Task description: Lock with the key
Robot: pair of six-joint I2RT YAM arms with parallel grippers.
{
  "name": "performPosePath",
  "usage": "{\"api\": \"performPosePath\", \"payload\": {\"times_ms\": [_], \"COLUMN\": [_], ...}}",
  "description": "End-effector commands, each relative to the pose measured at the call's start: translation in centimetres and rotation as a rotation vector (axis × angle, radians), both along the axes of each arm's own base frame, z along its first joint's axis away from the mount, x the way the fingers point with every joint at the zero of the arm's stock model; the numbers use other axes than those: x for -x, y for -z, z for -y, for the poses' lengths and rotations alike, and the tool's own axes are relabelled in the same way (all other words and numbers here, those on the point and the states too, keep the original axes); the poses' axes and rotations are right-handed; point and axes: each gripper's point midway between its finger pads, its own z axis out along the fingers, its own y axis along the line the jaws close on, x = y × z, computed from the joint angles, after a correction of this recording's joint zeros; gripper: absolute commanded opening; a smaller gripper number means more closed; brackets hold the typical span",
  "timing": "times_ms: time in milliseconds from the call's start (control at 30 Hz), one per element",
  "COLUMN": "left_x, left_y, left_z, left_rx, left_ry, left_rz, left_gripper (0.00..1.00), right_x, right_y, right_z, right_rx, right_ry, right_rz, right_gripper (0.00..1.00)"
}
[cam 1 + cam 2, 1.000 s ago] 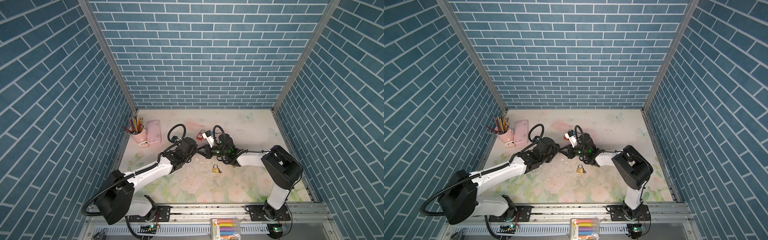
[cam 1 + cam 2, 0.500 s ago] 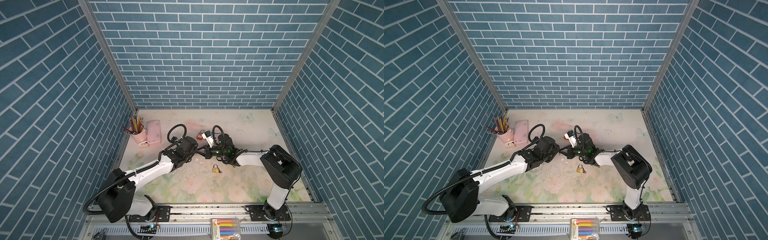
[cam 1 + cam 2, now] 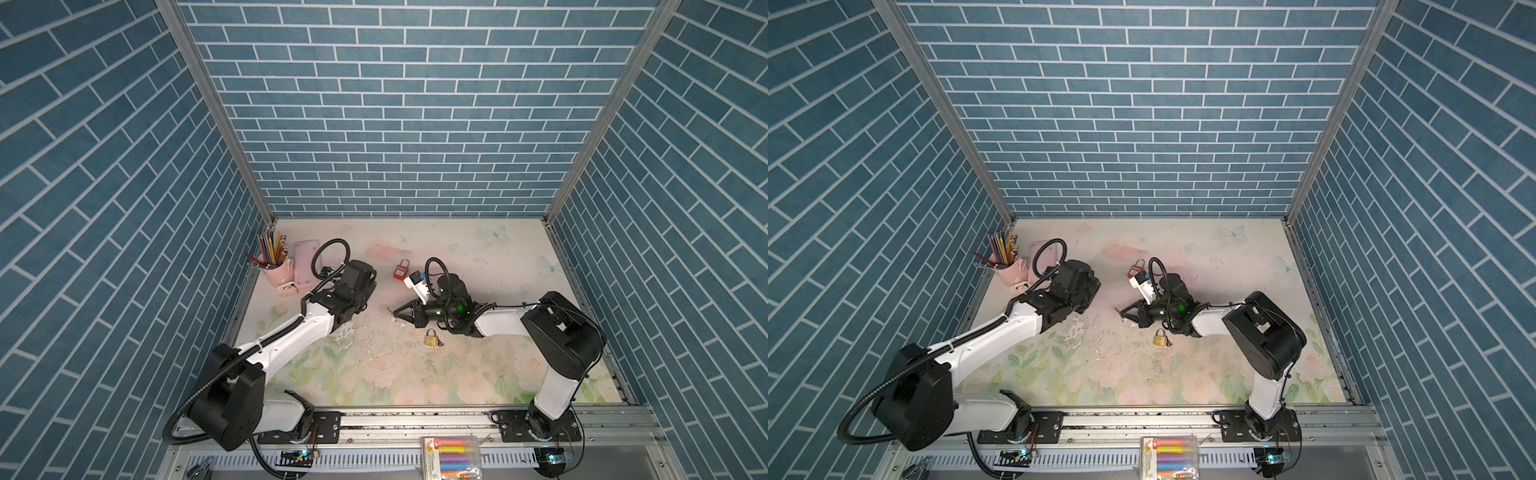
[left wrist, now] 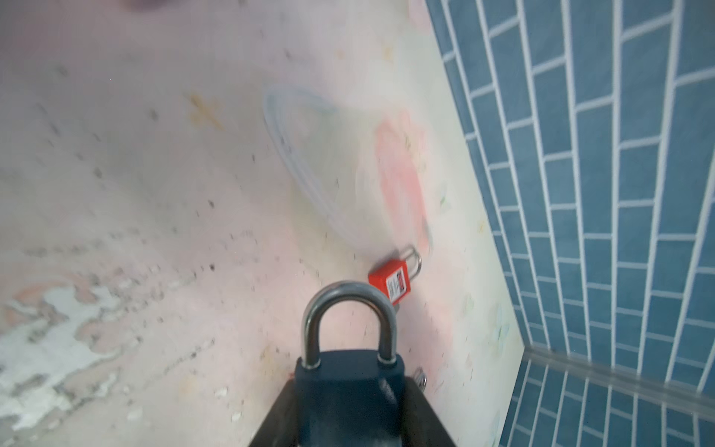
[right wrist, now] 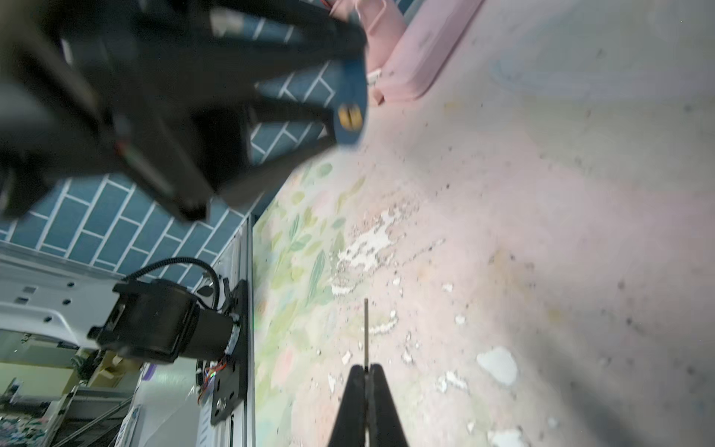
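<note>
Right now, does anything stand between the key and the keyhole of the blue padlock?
Nothing visible does. Only open space over the table lies between the key in the right gripper and the blue padlock in the left gripper. The brass padlock lies aside.

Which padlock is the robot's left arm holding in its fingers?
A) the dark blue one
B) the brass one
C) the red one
A: the left wrist view shows the dark blue padlock clamped between the left fingers, while the red padlock and the brass padlock lie loose on the table.
</note>
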Motion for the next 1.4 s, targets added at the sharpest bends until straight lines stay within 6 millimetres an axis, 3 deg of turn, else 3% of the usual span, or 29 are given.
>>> {"api": "performPosePath", "payload": {"times_ms": [0,67,133,367,467,767,1200,1367], "left_x": [-1.1,-1.2,-1.1,2.8,3.8,2.8,2.7,2.5], "left_y": [-4.4,-4.9,-3.7,6.4,8.7,10.0,12.3,12.4], "left_z": [-2.4,-2.4,-1.3,2.6,4.0,3.2,2.4,2.3], "left_rx": [-0.115,-0.213,-0.299,-0.554,-0.579,-0.686,-0.663,-0.683], "left_ry": [-0.027,0.047,0.176,0.571,0.661,0.671,0.699,0.708], "left_rz": [0.125,0.136,0.094,-0.269,-0.316,-0.349,-0.399,-0.391], "left_gripper": [0.00,0.00,0.00,0.00,0.00,0.00,0.00,0.27], "right_x": [1.1,0.7,-0.4,-3.8,-4.5,-4.9,-4.9,-5.1], "right_y": [-1.1,-1.4,-1.9,-1.6,-0.7,0.7,1.0,0.9], "right_z": [1.3,2.1,3.0,4.7,5.0,4.9,4.7,4.5], "right_rx": [-0.002,0.003,0.006,0.084,0.134,0.168,0.172,0.174], "right_ry": [-0.018,0.025,0.083,0.245,0.274,0.286,0.283,0.280], "right_rz": [0.046,0.053,0.048,0.037,0.022,-0.027,-0.046,-0.052], "right_gripper": [0.00,0.00,0.00,0.00,0.00,0.00,0.00,0.00]}}
